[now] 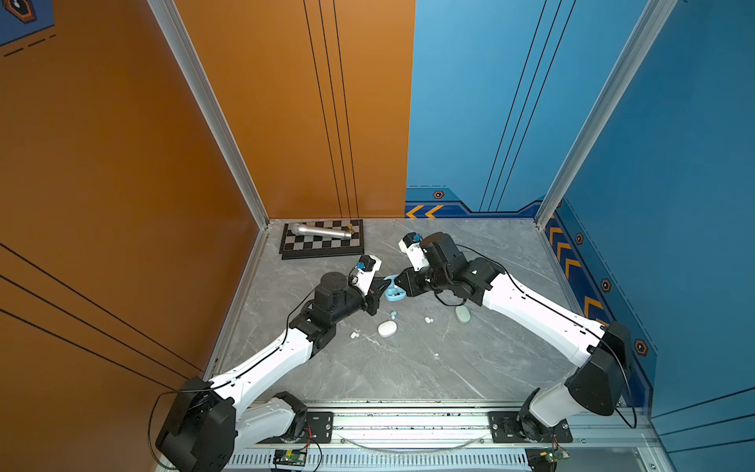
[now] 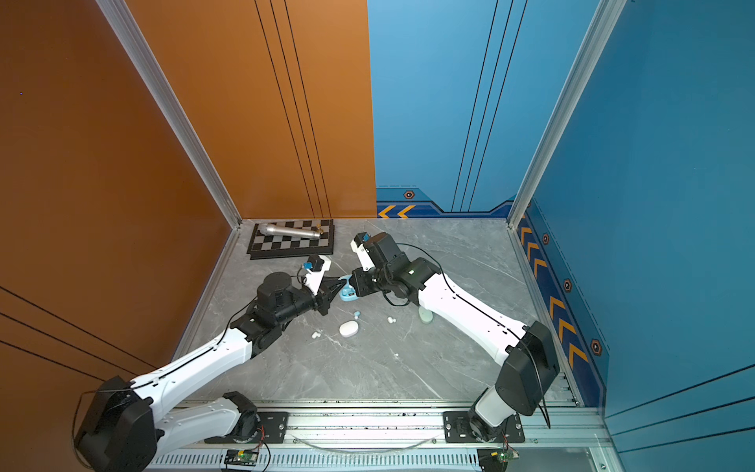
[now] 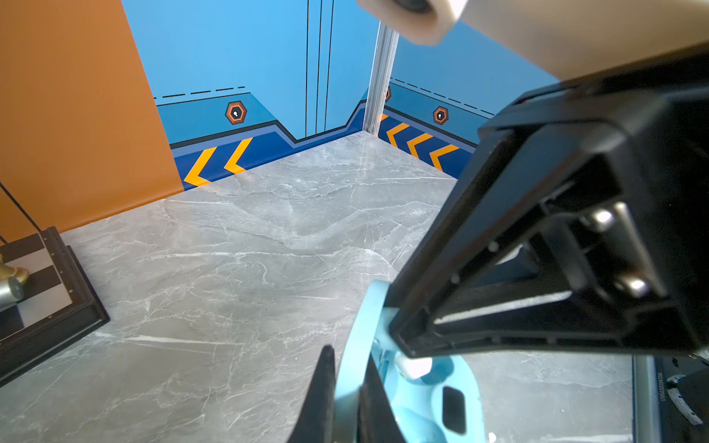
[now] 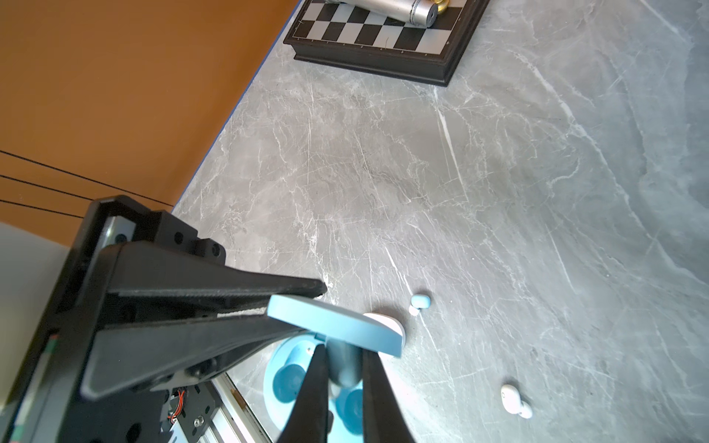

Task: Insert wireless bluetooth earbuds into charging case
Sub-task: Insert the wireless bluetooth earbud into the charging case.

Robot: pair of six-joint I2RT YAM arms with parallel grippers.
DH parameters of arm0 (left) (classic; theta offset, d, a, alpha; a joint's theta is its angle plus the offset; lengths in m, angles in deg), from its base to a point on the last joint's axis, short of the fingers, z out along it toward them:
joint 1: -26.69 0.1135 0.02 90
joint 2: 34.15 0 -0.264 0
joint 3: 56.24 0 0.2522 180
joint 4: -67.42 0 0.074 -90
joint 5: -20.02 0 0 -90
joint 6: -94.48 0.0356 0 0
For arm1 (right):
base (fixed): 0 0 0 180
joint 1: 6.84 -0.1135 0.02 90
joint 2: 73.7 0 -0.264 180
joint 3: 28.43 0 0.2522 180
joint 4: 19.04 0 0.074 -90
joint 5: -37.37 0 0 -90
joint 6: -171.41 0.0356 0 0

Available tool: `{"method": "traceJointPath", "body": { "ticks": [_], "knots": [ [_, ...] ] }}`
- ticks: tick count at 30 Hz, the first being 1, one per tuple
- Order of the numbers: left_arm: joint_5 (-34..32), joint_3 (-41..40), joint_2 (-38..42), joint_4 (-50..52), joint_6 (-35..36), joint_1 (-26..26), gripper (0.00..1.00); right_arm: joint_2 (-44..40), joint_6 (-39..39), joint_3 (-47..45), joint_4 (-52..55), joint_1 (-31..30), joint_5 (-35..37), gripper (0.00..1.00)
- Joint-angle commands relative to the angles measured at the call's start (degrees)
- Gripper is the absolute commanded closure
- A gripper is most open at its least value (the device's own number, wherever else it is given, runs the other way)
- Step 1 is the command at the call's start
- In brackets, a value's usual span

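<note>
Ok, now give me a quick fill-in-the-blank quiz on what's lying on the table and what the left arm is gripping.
1. The silver microphone lies on the ____.
2. The open charging case between the two arms is pale ____.
3. The left gripper has its fingers shut on that case's ____.
4. The white case nearer the robot's base is not open but ____.

Missing words: chessboard, blue, lid, closed.

Chessboard (image 1: 327,246) blocks the far left corner; the far right tabletop (image 1: 510,237) lies open.
</note>
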Motion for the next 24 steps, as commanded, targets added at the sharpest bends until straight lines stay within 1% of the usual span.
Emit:
{"method": "traceJointPath", "body": {
  "ticks": [1,8,24],
  "knots": [
    [2.7,2.0,1.0,0.9,0.2,0.6,1.0,-1.8,-2.7,-0.2,1.5,0.5,-0.2,0.86],
    [3.0,2.6,0.9,1.0,0.2,1.1,1.0,-3.0,-5.4,-0.8,2.8,0.4,-1.7,0.86],
    [4.1,3.8,0.5,1.1,-0.1,1.6,1.0,-4.0,-8.7,-2.1,4.5,0.4,-1.5,0.86]
  ]
}}
